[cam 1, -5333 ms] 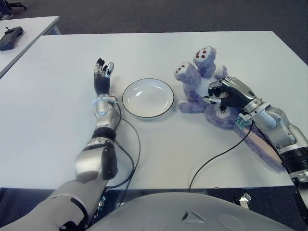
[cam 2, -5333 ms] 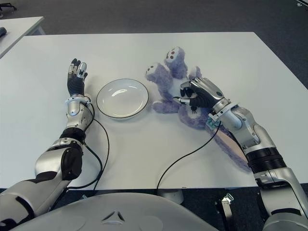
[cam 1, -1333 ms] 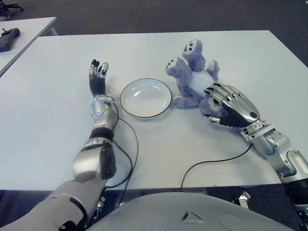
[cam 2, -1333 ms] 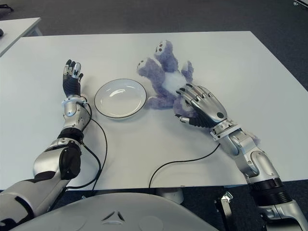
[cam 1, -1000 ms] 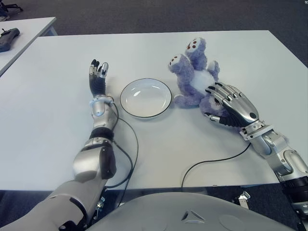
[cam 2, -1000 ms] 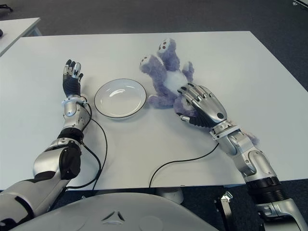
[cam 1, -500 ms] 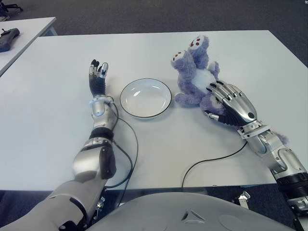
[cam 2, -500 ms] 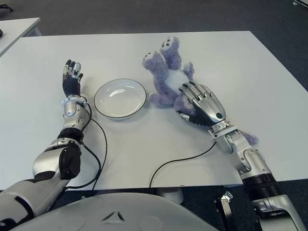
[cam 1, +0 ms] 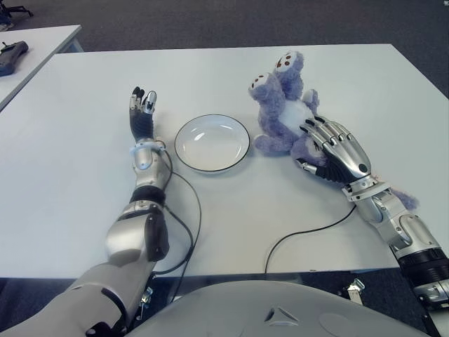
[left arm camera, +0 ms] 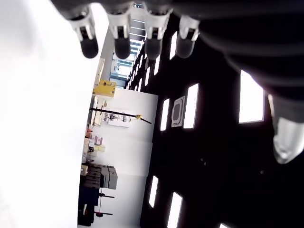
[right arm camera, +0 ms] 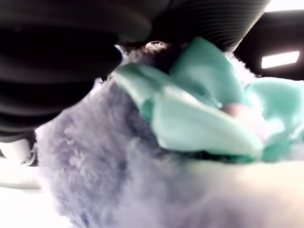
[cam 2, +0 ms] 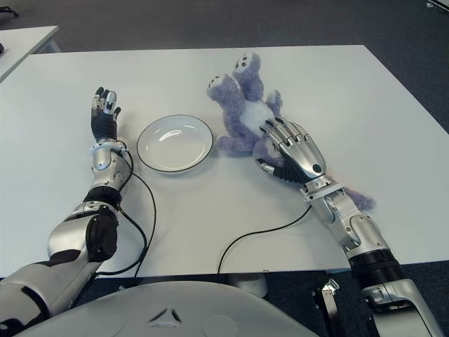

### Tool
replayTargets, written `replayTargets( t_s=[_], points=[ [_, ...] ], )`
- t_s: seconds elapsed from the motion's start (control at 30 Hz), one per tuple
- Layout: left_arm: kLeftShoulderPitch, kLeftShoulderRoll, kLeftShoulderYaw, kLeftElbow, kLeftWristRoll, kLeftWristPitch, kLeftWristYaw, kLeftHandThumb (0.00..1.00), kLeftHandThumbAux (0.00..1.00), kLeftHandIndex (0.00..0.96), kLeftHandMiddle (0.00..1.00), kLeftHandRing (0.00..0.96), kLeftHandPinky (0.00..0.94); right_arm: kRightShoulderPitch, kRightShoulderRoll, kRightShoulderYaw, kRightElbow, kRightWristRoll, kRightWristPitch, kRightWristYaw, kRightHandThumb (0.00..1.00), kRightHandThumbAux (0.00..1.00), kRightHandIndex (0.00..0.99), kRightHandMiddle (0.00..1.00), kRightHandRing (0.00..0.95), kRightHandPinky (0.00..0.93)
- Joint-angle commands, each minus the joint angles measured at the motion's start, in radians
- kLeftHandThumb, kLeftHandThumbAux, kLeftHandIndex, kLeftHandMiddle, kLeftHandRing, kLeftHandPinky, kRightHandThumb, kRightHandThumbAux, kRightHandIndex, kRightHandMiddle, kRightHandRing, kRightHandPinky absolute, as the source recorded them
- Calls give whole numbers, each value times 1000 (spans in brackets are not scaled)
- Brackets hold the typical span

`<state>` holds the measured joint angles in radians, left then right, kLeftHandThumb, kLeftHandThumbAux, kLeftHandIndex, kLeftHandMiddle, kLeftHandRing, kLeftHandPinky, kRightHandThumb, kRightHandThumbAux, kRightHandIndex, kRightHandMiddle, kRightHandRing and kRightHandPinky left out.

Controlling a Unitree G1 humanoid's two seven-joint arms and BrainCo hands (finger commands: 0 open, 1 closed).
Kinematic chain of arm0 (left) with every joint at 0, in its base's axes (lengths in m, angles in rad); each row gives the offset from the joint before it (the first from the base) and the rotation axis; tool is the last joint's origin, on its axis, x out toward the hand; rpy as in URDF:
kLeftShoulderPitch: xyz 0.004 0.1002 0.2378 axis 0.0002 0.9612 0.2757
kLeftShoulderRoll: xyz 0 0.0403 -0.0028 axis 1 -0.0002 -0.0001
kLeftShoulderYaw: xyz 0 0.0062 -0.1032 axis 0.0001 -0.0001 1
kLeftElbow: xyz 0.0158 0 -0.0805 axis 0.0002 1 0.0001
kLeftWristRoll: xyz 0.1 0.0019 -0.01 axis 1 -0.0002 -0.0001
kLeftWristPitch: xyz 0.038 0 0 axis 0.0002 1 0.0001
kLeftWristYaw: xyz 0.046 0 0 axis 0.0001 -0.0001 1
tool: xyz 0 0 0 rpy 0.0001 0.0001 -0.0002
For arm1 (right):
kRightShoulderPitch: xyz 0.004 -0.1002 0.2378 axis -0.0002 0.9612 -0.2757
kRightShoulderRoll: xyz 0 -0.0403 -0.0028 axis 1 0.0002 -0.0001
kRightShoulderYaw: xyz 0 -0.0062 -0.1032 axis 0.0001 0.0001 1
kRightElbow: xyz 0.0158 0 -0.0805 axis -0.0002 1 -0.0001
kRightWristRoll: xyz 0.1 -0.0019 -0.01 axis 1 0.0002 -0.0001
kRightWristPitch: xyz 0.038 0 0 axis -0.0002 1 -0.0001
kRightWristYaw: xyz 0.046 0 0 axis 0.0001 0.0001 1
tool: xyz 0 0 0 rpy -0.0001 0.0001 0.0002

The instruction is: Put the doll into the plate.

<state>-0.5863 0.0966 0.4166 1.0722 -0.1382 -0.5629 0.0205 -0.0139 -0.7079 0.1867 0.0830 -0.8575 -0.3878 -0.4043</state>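
The right hand [cam 1: 335, 150] is gripping the purple doll [cam 1: 284, 105], fingers curling over its body just right of the white plate [cam 1: 212, 142]; the doll is sitting on the table [cam 1: 70, 182], not yet lifted. Next comes raising and carrying it leftward over the plate. The left hand [cam 1: 142, 116], fingers extended, is showing left of the plate

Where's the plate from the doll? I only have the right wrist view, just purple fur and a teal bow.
Observer: The plate lies just left of the doll, on the white table.
Operator: Does the right hand have the doll?
Observer: Yes, the right hand wraps the doll's body, feet pointing away from the robot.
Operator: And the left hand?
Observer: The left hand shows left of the plate, fingers straight, holding nothing.
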Motion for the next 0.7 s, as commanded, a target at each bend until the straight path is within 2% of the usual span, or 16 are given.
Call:
replayTargets(
  t_s=[0.03,0.1,0.13,0.17,0.2,0.27,0.3,0.33,0.37,0.4,0.47,0.5,0.6,0.7],
  points=[
    [308,-49,33,197,-30,-3,-12,0,465,0,11,0,0,-24,58,41,83,33,-93,-50,404,367,76,29,37,93],
    [307,-48,34,197,-31,-3,-13,0,462,0,10,0,0,-27,68,36,95,51,-120,-68,424,364,101,66,108,248],
    [306,-48,32,196,-29,-2,-9,0,462,0,10,0,0,-22,74,31,79,62,-127,-70,426,363,103,69,115,262],
    [306,-48,30,195,-27,-1,-6,0,462,0,8,0,0,-19,78,27,67,68,-133,-70,443,360,161,108,154,322],
    [306,-47,29,196,-25,0,-4,0,462,0,8,0,0,-18,83,22,52,79,-139,-71,447,359,176,118,165,338],
    [306,-45,28,197,-23,4,-1,0,463,0,7,0,0,-22,93,18,41,92,-156,-79,468,354,246,195,273,437],
    [305,-44,27,197,-23,6,1,0,466,0,8,0,0,-25,96,17,39,97,-164,-85,485,356,269,267,405,577],
    [305,-43,28,197,-24,8,0,0,467,0,8,0,0,-28,100,16,41,99,-174,-92,489,356,273,279,427,601],
    [305,-43,29,197,-25,9,-1,0,467,0,9,0,0,-31,103,17,42,101,-180,-97,499,362,296,336,477,643],
    [304,-43,33,197,-30,8,-6,0,459,0,10,0,0,-38,111,18,40,102,-189,-106,497,390,353,453,581,737],
    [304,-44,39,196,-38,4,-15,0,464,0,10,0,0,-50,125,19,38,103,-204,-126,536,383,384,496,616,767],
    [304,-45,42,196,-41,1,-18,0,462,0,11,0,0,-54,130,20,38,103,-210,-135,548,388,425,572,667,807],
    [303,-46,49,196,-49,-6,-28,0,459,0,11,0,0,-67,142,19,52,94,-231,-173,548,394,457,654,703,828],
    [302,-47,56,196,-57,-10,-35,0,452,0,12,0,4,-84,153,17,66,79,-253,-211,449,435,631,763,783,865]
  ],
)
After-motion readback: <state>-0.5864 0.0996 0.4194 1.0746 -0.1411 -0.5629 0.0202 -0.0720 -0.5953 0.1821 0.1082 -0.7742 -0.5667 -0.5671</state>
